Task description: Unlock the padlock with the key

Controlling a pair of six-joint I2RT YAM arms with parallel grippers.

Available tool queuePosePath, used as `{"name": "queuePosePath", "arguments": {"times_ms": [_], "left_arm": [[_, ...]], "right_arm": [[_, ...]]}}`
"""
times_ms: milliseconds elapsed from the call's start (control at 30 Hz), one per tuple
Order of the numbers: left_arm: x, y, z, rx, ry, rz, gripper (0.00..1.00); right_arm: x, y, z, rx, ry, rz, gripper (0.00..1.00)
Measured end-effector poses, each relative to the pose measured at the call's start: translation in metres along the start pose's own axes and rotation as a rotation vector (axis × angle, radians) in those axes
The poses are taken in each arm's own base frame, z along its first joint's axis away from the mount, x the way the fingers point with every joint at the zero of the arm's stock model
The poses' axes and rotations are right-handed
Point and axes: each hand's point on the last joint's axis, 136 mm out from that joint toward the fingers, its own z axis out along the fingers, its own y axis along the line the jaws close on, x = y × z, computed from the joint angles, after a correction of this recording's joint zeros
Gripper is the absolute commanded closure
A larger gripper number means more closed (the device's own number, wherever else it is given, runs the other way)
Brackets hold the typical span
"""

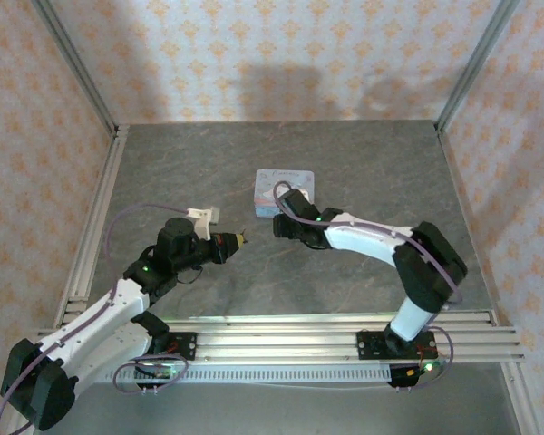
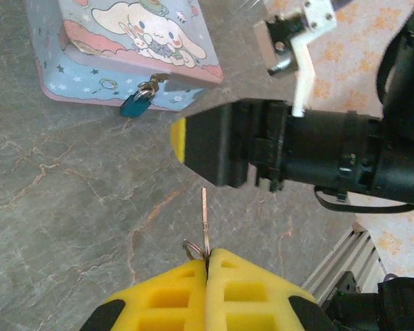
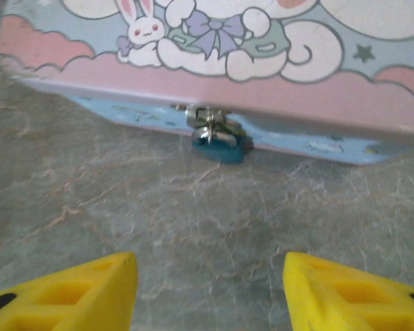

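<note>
Surface (image 1: 363, 172): grey, marbled stone look, boxed in by walls (image 1: 254, 54) of cream paper with an orange motif.
Left pincer (image 2: 207, 255): 2 yellow fingers pressed together, pinching the key at its head.
Key (image 2: 205, 217): thin, pale metal. Its blade stands straight out of the fingertips toward 12 o'clock in the left wrist view, free in the air above the surface. It is well apart from the padlock, which lies toward 11 o'clock.
Key ring (image 2: 190, 247): small wire loop, showing just at 9 o'clock of the fingertips and touching them.
Right pincer (image 3: 208, 265): 2 yellow fingers spread wide, nothing between them but bare surface. In the top view it sits at 3 o'clock of the left pincer, a gap between them.
Padlock (image 3: 219, 143): blue body with a silvery shackle, at 12 o'clock of the right pincer and apart from it. It hangs at the clasp on the tin's front wall, its body low against that wall. Whether the body touches the surface I cannot tell.
Tin (image 1: 286, 186): pale blue and rectangular, lid closed and printed with cartoon rabbits on pink clouds. It lies flat at 12 o'clock of the right pincer.
Rails (image 1: 299, 331): silver bars along the near edge at 6 o'clock, carrying the 2 arm bases.
</note>
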Motion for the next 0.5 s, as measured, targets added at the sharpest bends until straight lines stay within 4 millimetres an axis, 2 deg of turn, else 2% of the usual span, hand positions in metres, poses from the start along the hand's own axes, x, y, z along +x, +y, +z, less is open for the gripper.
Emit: {"name": "queuePosePath", "arguments": {"times_ms": [300,500], "left_arm": [[0.008,0.011,0.006,-0.041,0.046,0.038,1.0],[0.007,0.011,0.008,-0.059,0.071,0.075,1.0]], "right_arm": [[-0.012,0.001,0.032,0.079,-0.019,0.013,0.47],[-0.014,-0.006,0.044,0.134,-0.032,0.049,0.49]]}}
